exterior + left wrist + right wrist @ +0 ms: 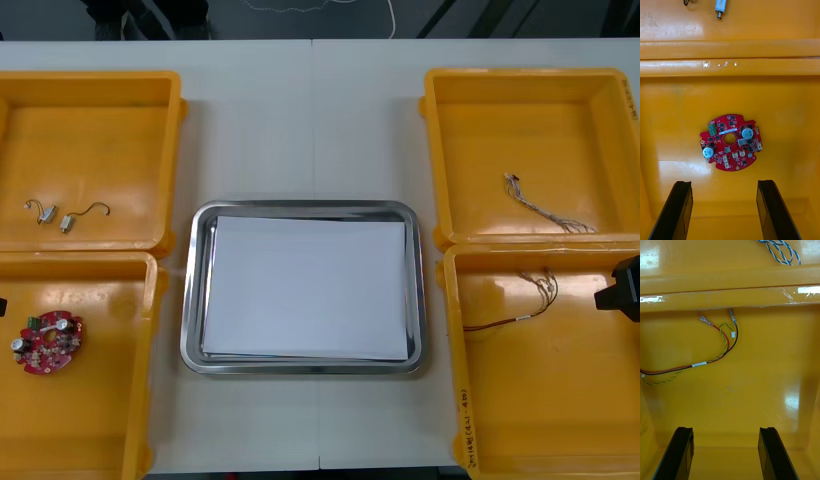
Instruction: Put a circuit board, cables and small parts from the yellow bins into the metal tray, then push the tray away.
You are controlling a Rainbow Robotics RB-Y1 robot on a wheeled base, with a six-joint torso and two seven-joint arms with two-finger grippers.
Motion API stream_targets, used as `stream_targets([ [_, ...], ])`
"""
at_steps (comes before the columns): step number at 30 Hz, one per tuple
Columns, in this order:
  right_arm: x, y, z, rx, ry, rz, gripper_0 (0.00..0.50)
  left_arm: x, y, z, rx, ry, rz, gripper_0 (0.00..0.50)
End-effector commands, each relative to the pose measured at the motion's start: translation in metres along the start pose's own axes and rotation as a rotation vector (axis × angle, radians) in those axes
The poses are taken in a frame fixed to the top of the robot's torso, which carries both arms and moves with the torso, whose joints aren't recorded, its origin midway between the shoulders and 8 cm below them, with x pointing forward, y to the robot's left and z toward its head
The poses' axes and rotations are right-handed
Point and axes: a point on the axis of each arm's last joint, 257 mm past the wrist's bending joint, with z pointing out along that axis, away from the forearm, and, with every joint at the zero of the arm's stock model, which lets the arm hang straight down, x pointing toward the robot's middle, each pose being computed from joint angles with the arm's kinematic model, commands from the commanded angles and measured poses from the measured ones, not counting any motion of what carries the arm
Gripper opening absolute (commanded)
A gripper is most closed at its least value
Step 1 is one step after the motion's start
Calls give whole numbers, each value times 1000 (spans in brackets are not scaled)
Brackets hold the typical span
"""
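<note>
Light table [300,120], white-lined metal tray [193,300] at centre. Over the near left yellow bin [786,108] the left gripper [724,184] hangs open, empty, short of the round red circuit board [730,141]. It looks light, rigid, fragile: pinch opposite rims. The right gripper [725,429], open too, faces a limp red and yellow cable [724,347].

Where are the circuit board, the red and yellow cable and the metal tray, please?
circuit board [727,150]: left wrist view, just below its centre hole.
red and yellow cable [699,364]: right wrist view, on its white label.
metal tray [193,300]: front view, its left rim.
</note>
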Motion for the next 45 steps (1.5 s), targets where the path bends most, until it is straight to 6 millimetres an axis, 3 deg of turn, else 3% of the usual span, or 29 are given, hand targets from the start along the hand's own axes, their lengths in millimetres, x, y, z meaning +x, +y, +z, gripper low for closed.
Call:
stream_targets([
  [1, -1, -16, -10, 41, -17, 42, 500, -14, -4, -4, 0, -41, 89, 500],
  [45, -1, -16, -10, 41, -17, 42, 500, -14, -4, -4, 0, -41, 89, 500],
])
